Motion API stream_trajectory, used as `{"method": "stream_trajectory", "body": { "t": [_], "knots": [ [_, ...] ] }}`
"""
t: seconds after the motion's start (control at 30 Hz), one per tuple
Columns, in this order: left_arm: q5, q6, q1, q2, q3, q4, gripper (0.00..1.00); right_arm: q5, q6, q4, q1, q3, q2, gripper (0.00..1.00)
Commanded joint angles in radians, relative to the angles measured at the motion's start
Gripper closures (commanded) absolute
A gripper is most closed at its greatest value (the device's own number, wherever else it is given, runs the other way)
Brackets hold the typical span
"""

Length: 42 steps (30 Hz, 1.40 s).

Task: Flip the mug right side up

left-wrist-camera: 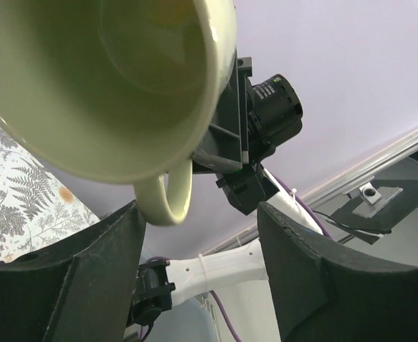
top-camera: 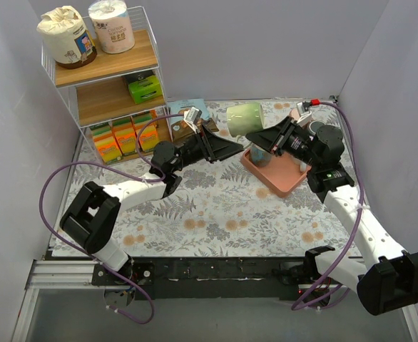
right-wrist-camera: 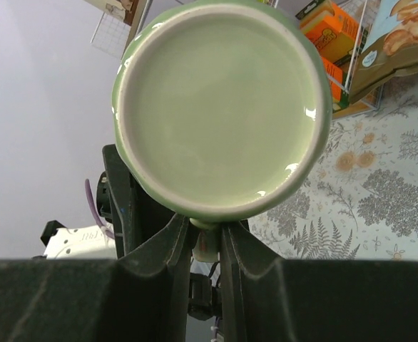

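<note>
Right pincer (right-wrist-camera: 206, 235) clamps the handle (left-wrist-camera: 167, 203) of the mug (right-wrist-camera: 220, 107), held sideways in air, its mouth facing the wide-spread left pincer (left-wrist-camera: 198, 214).

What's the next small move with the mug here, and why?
Probably ease the left gripper forward onto the handle of the mug. The right gripper has its jaws pinched on the handle, holding the mug sideways in the air, its mouth facing the open left jaws.

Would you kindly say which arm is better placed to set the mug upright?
Right: the right hand grips the mug by its handle, aloft; the left hand is open and empty.
</note>
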Motion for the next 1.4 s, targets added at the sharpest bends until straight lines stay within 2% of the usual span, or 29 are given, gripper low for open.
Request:
{"method": "stream_trajectory", "body": {
  "t": [0.0, 0.13, 0.37, 0.6, 0.73, 0.83, 0.93, 0.97, 1.17, 1.27, 1.3, 1.37],
  "knots": [
    [-0.081, -0.127, -0.016, -0.004, 0.018, 0.045, 0.39, -0.045, 0.020, 0.165, 0.013, 0.011, -0.043, 0.99],
    [-0.097, -0.154, -0.016, 0.007, 0.021, 0.057, 0.41, -0.053, 0.024, 0.191, 0.017, -0.002, -0.049, 0.99],
    [-0.097, -0.166, -0.020, 0.023, 0.027, 0.074, 0.57, -0.056, 0.040, 0.207, 0.024, -0.015, -0.051, 0.99],
    [-0.107, -0.183, -0.023, 0.042, 0.030, 0.098, 0.60, -0.059, 0.050, 0.230, 0.036, -0.036, -0.048, 0.99],
    [-0.106, -0.189, -0.023, 0.057, 0.036, 0.109, 0.75, -0.055, 0.053, 0.231, 0.040, -0.051, -0.049, 0.99],
    [-0.107, -0.197, -0.025, 0.062, 0.032, 0.123, 0.79, -0.053, 0.049, 0.231, 0.047, -0.058, -0.051, 0.99],
    [-0.110, -0.190, -0.025, 0.057, 0.030, 0.115, 0.92, -0.055, 0.031, 0.214, 0.048, -0.056, -0.052, 0.99],
    [-0.112, -0.185, -0.025, 0.056, 0.030, 0.111, 1.00, -0.055, 0.020, 0.198, 0.047, -0.049, -0.049, 0.99],
    [-0.120, -0.131, -0.025, 0.025, 0.023, 0.082, 1.00, -0.074, -0.031, 0.090, 0.047, -0.021, -0.039, 0.99],
    [-0.126, -0.096, -0.023, -0.001, 0.021, 0.060, 1.00, -0.078, -0.031, 0.091, 0.048, -0.027, -0.040, 0.80],
    [-0.129, -0.087, -0.023, -0.007, 0.021, 0.054, 1.00, -0.076, -0.031, 0.090, 0.048, -0.027, -0.042, 0.71],
    [-0.133, -0.062, -0.023, -0.026, 0.021, 0.030, 1.00, -0.067, -0.035, 0.067, 0.048, -0.018, -0.040, 0.65]
  ]
}}
